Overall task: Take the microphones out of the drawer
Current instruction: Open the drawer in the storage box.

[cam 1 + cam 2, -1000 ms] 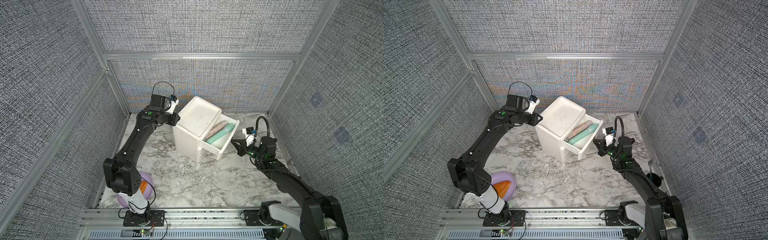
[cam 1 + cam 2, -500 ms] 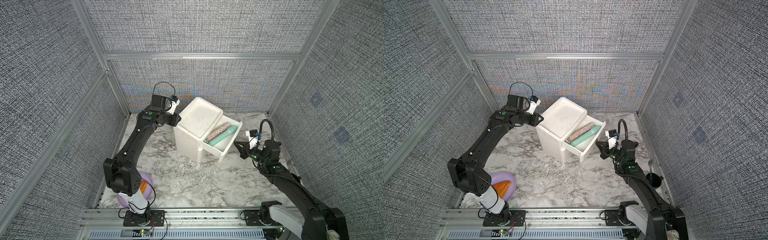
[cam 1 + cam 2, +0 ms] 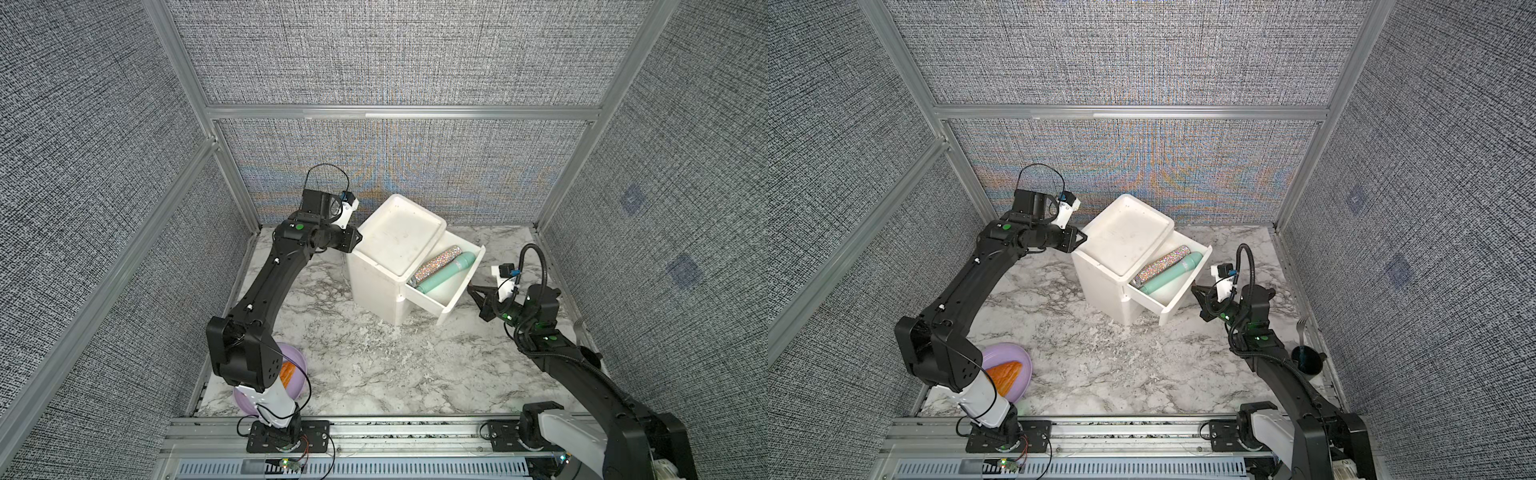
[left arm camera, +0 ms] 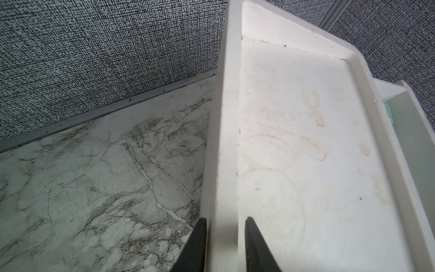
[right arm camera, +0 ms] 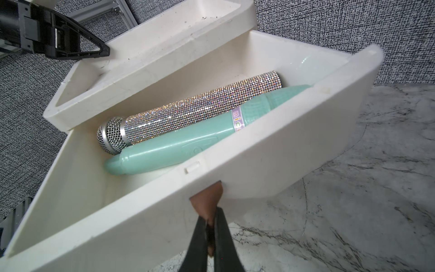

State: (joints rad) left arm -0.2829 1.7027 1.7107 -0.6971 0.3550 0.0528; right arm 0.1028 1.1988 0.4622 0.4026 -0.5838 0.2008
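A white plastic cabinet (image 3: pixel 374 286) with a shallow, stained tray moulded into its top (image 4: pixel 294 141) was seen on the marble-patterned tabletop (image 3: pixel 374 365), its drawer (image 5: pixel 141 212) drawn out towards the right arm. Two things were laid side by side in the drawer. The microphone (image 5: pixel 195 108), a cylinder covered in glittering rhinestones with a silver mesh head, was placed on the cabinet side. A smooth mint-green plastic wand (image 5: pixel 176 143) was lying against it on the side of the drawer's front wall. A pale band (image 5: pixel 237 117) round the wand was printed with purple letters, of which only "mi" could be read. A brown pull tab (image 5: pixel 207 197) on the drawer front was pinched between the closed fingers of the right gripper (image 5: pixel 211 216). The raised rim of the cabinet's top was straddled by the left gripper (image 4: pixel 224 221), one finger on each side of it. Near the left arm's base a lilac bowl (image 3: pixel 1021 357) was seen holding an orange item (image 3: pixel 1005 374). A black cup (image 3: pixel 1306 361) with a fork (image 3: pixel 1302 328) standing in it was placed by the right wall.
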